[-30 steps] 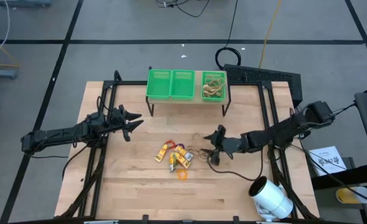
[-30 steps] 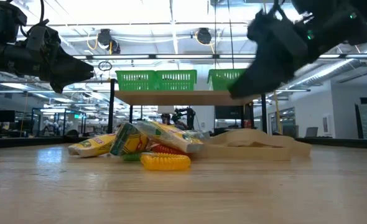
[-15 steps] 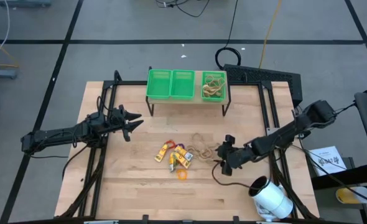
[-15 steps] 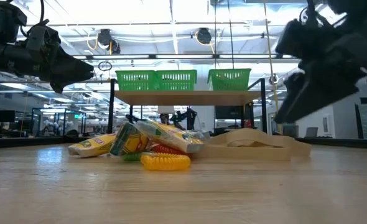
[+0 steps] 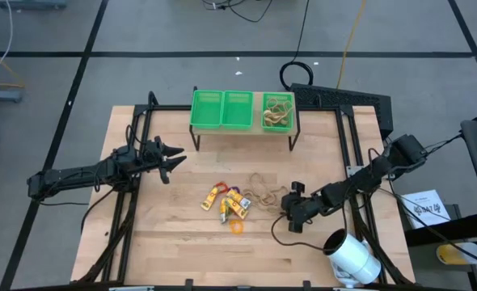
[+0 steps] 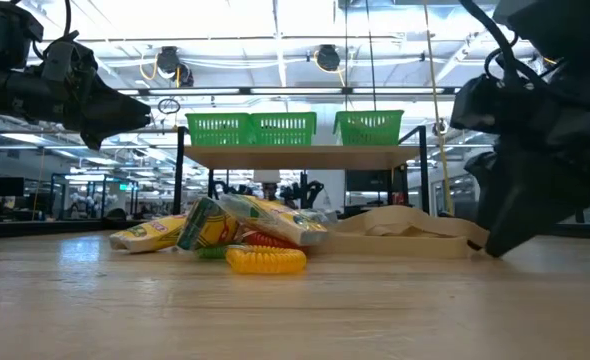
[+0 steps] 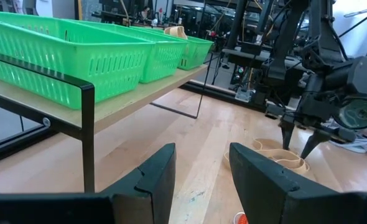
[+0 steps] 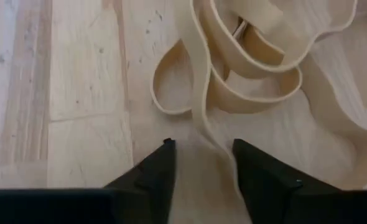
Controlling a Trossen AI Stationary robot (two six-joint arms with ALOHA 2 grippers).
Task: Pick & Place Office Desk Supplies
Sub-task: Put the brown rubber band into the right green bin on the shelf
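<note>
The right gripper [image 8: 202, 158] is down at the counter [image 5: 182, 250], jaws partly open astride a strand of the tan rubber bands [image 8: 252, 68], gripping nothing. The small packets [image 5: 229, 202] lie just beside the bands. The left gripper [image 5: 176, 156] hovers well apart, jaws partly open, empty.

Overhead camera looks straight down on the whole table [image 5: 182, 242]. Low camera sits at tabletop level, facing the green bins [image 6: 275, 128]. Left wrist camera looks along the shelf toward the rubber bands [image 7: 277, 155]; right wrist camera hangs close above those same bands.
</note>
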